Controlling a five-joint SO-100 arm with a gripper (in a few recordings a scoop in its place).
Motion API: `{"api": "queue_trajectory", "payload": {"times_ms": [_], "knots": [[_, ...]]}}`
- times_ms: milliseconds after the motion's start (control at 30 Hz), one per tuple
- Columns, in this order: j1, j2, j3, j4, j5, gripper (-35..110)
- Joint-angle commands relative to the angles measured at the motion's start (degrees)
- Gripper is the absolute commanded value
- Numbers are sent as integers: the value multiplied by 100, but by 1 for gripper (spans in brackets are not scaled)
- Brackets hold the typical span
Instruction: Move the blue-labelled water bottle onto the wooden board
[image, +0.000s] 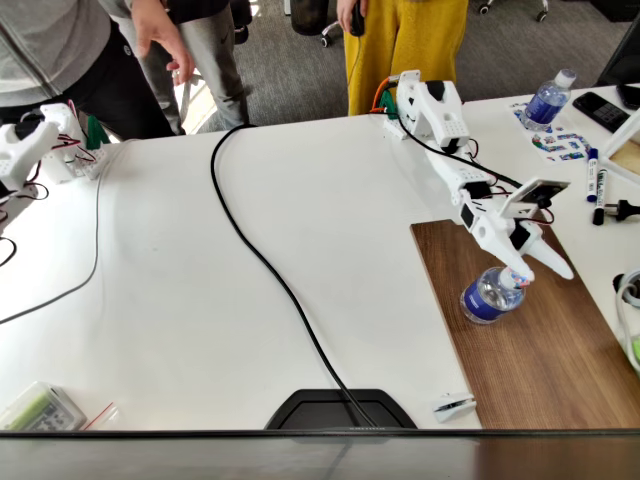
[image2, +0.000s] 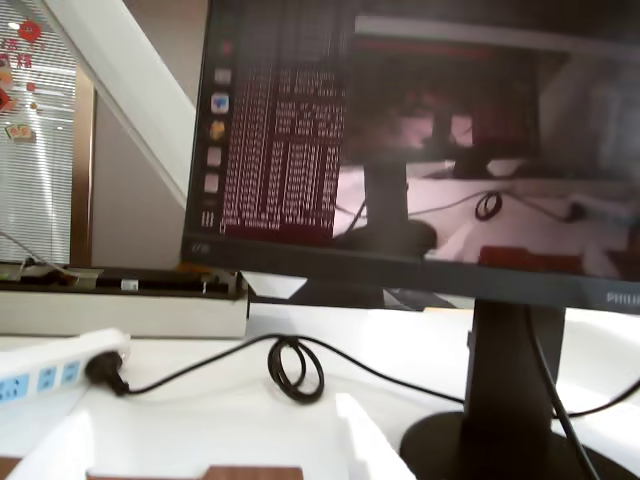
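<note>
The pincer is right at the little cap of the blue-labelled water bottle. I cannot tell if it pinches the cap or has let go. The bottle stands on the wooden board, near the board's left edge in the fixed view. It tips a bit. So the job looks nearly done.

The bottle looks light and small. Its clear plastic is smooth and may slip or squash. The cap or the neck seems the best place to hold. Another bottle stands far back on the white surface. A black cable runs across.
</note>
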Motion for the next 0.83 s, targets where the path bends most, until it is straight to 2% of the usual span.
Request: {"api": "queue_trajectory", "payload": {"times_ms": [0,233,300,400,800], "knots": [[-26,1204,-316,308,97,31],[-211,2654,-299,1134,378,30],[-220,2742,-325,686,272,30],[-141,3129,-325,826,272,30],[193,5801,-325,3551,668,30]]}}
